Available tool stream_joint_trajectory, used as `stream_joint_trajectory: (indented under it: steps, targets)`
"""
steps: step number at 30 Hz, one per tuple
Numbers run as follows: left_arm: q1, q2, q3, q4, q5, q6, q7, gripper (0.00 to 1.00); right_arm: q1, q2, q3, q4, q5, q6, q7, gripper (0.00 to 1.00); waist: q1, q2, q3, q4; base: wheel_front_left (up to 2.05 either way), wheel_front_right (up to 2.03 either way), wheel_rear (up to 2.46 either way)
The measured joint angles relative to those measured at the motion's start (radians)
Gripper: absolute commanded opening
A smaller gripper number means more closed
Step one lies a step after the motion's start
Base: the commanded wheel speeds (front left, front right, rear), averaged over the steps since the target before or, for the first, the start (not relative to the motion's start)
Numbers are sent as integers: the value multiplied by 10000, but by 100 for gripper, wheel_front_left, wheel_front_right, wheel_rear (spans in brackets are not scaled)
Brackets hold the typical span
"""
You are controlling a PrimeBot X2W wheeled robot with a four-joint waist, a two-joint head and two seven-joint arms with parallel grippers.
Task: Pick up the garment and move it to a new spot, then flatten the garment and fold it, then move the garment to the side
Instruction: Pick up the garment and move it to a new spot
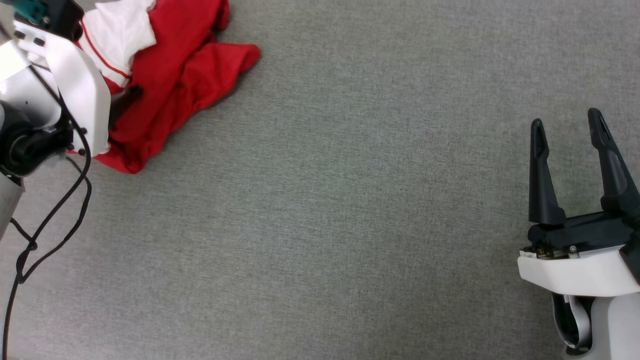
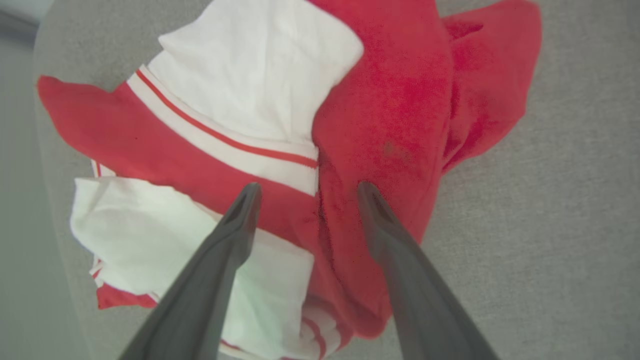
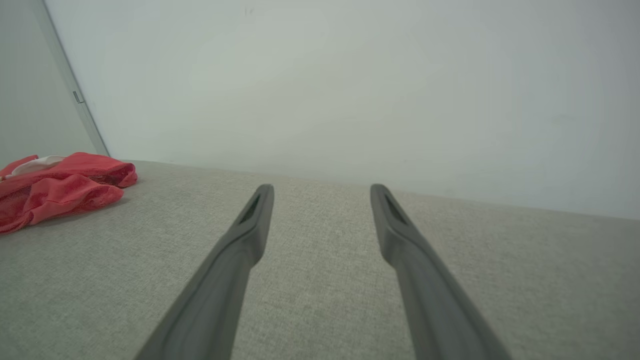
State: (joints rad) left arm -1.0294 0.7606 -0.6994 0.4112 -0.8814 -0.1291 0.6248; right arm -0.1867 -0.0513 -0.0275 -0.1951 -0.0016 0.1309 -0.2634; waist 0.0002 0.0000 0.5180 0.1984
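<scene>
1. Counter: one, covered in grey woven fabric, backed by one plain pale wall.
2. Garment: one, red, lying crumpled in a heap at the far left of the counter in the head view.
   - In the left wrist view the garment shows two white sleeve panels, each edged with red-and-white striped trim.
   - In the right wrist view the garment sits low on the counter at the left, close to the wall.
3. Left pincer: one, with two dark fingers.
   - The fingers are spread apart, gripping nothing.
   - Both tips are placed over the heap, one over the striped trim and one over red cloth.
   - Contact with the cloth cannot be told.
4. Left forearm: one, white, overlapping the near-left part of the heap in the head view.
5. Black cable: looped below the forearm; the strand count is unclear.
6. Right pincer: one, with two dark fingers.
   - It is released, fingers parted, over bare counter at the lower right, well apart from the garment.
   - In its own wrist view the right pincer has grey fabric between the tips.
</scene>
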Motion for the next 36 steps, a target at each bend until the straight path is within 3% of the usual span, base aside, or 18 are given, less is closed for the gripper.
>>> stream_joint_trajectory:
  steps: [8,13,14,15,16,28,36]
  targets:
    - [-280,-337,-918,1166,-506,2,1965,100,-121,-8,105,98,46,0,0,100,-1,0,347,-250,0,0,0]
    - [-360,-341,-1151,1423,-642,4,2061,100,-183,-8,96,153,132,0,0,100,-3,0,440,-434,0,0,0]
    - [-360,-330,-1233,1421,-635,4,2000,62,-183,-8,102,161,146,0,0,100,-3,0,431,-448,0,0,0]
    - [-360,-316,-1310,1423,-629,12,1935,9,-183,-8,94,180,167,0,0,100,-3,0,409,-455,0,0,0]
    - [-361,-301,-1363,1429,-629,12,1889,0,-183,-8,81,203,184,0,0,100,-3,0,374,-454,0,0,0]
    - [-1110,-92,-2006,769,-98,2,-424,0,55,-2,61,424,502,0,0,100,-2,0,-786,-321,0,0,0]
    - [-2072,-86,-3089,-380,249,0,-1613,0,456,-2,-19,541,918,0,0,100,-3,0,-1870,-504,0,0,0]
